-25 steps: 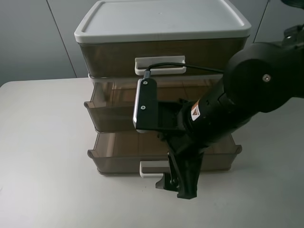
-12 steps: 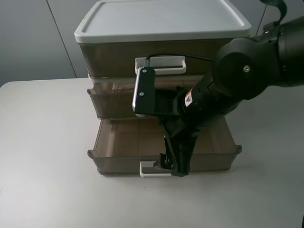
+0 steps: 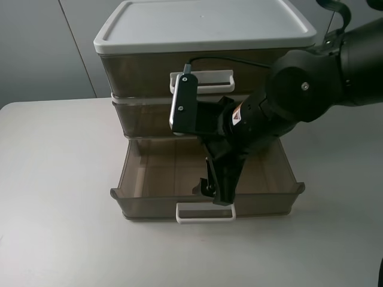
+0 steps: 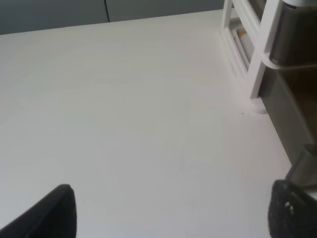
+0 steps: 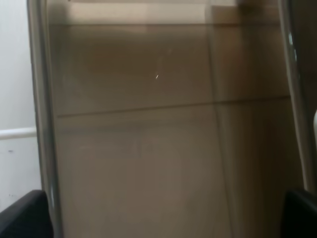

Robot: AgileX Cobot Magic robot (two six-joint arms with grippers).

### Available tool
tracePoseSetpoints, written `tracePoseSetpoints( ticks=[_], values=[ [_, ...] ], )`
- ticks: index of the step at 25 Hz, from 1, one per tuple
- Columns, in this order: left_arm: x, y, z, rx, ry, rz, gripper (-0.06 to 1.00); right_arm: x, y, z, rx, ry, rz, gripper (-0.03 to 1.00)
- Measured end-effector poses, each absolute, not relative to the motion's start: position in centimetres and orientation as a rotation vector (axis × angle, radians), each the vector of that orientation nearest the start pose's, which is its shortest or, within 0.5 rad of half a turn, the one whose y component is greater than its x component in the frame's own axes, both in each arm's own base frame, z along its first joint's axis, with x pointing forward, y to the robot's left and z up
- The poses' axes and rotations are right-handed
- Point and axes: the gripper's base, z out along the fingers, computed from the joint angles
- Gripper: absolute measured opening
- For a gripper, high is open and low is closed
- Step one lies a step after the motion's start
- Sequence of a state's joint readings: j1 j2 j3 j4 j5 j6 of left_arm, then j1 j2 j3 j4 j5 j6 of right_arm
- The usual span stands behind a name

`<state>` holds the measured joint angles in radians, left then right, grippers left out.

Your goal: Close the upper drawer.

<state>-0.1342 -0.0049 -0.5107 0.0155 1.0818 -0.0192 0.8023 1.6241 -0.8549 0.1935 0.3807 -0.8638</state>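
Note:
The upper drawer (image 3: 143,116), smoky-brown and shallow, is the middle tier of the unit. Its front stands nearly flush under the taller top-tier drawer (image 3: 137,75). Its handle is hidden behind my right arm. My right gripper (image 3: 216,194) points down over the pulled-out lowest drawer (image 3: 149,206), in front of the upper drawer and apart from it. In the right wrist view its fingertips sit wide apart and the right gripper (image 5: 161,218) is open and empty above the lowest drawer's brown floor (image 5: 148,124). My left gripper (image 4: 171,213) is open over bare table, out of the exterior view.
The lowest drawer juts far forward, with its white loop handle (image 3: 205,212) at the front. The top-tier drawer's wide white handle (image 3: 203,81) and the unit's white lid (image 3: 203,24) show above. The white table (image 3: 54,197) surrounds the unit. The unit's side (image 4: 292,49) lies beside my left gripper.
The upper drawer has slid back into the unit, uncovering the lowest drawer's inside. My right gripper has moved back, from in front of the lowest handle to above that drawer.

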Motion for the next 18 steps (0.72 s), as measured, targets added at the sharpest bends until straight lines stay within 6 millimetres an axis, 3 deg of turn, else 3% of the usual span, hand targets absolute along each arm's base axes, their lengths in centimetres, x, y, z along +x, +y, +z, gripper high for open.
tracePoseSetpoints(
  ticks=[18],
  values=[
    [-0.75,0.23,27.85,0.115,2.047,-0.078,0.74,21.30,22.76,18.29,-1.776,1.872,0.110,0.70]
  ],
)
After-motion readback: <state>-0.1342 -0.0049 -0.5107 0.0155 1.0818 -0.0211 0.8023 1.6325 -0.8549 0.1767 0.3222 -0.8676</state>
